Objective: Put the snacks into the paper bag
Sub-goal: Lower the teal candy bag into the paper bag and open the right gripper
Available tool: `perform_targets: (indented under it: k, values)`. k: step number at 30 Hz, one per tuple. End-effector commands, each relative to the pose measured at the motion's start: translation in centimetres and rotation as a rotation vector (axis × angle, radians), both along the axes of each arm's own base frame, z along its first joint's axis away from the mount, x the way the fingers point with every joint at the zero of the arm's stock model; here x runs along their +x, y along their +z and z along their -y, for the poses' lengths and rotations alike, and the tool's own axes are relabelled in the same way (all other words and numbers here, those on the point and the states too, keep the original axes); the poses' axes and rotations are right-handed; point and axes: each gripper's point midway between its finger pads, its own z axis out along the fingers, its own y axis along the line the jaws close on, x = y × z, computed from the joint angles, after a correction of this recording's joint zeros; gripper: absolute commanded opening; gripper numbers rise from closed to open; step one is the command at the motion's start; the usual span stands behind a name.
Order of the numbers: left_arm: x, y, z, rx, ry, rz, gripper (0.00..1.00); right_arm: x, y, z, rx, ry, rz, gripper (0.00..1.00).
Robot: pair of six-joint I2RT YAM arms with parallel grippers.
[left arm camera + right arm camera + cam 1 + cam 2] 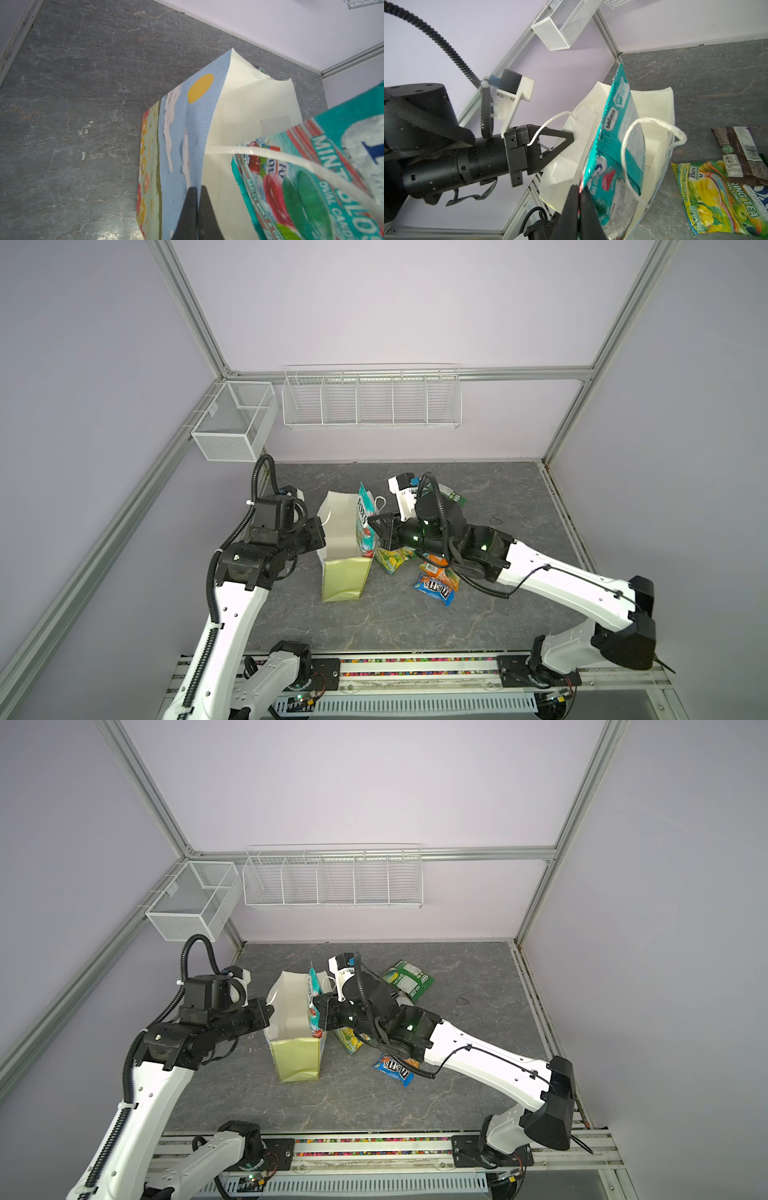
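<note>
Clamped shut in the left gripper (196, 207): one wall of the paper bag (345, 576), upright on the grey table (374, 630). Pinched in the right gripper (579, 207): the teal Fox's packet (365, 522), standing in the bag's mouth. Nearby, lying flat: yellow-green packet (392, 560), M&M's packet (436, 587).

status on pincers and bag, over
Left pincer shut on paper bag wall. Right pincer shut on teal Fox's packet, upright in bag mouth. Cord handle looped across packet.
</note>
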Motion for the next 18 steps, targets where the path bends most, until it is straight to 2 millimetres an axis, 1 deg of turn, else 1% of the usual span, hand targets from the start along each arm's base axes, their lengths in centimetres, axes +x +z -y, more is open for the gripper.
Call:
perform_targets:
  k: [1,8,18]
  values:
    - [-0.51,-0.91,0.14,-0.001,-0.011,-0.03,0.0,0.58,0.73,-0.18,0.052,-0.022,0.003,0.07]
    - [-0.34,-0.22,0.33,-0.013,-0.015,-0.014,0.0,0.64,0.62,-0.21,0.053,-0.025,-0.003,0.07]
    - [-0.06,-0.07,0.62,-0.025,-0.021,-0.01,0.0,0.63,0.55,-0.02,0.051,-0.032,-0.015,0.07]
